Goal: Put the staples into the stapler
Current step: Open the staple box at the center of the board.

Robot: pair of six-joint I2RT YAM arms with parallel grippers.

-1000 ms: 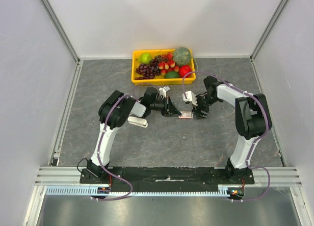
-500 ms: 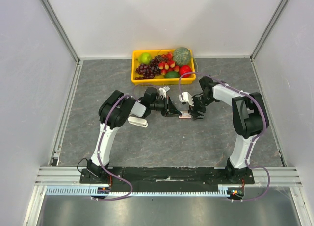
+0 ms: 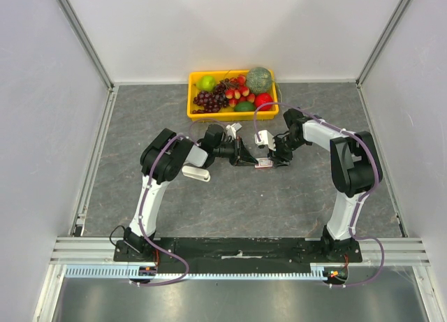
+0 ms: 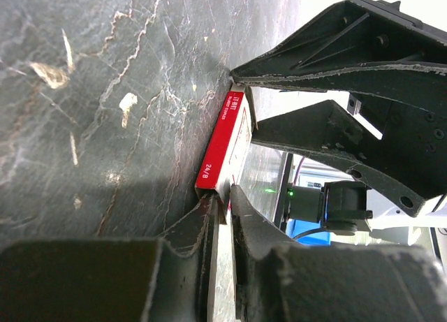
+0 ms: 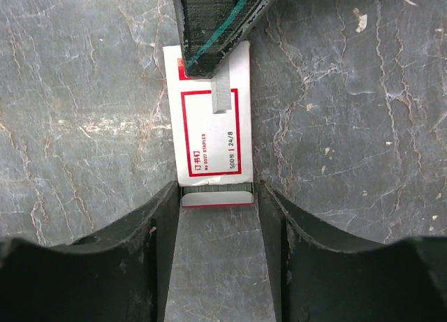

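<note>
— Near the yellow fruit crate (image 3: 198, 114), what changed?
— Right tool (image 5: 215, 196) moved in, jaws narrowing astride the staple box (image 5: 209, 137) on the tabletop (image 3: 209, 210). Left tool (image 4: 223, 196) pinches its other end. Right grip unconfirmed.

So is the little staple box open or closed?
Slightly open. The staple box has its inner tray poking out one end, showing silvery staples.
</note>
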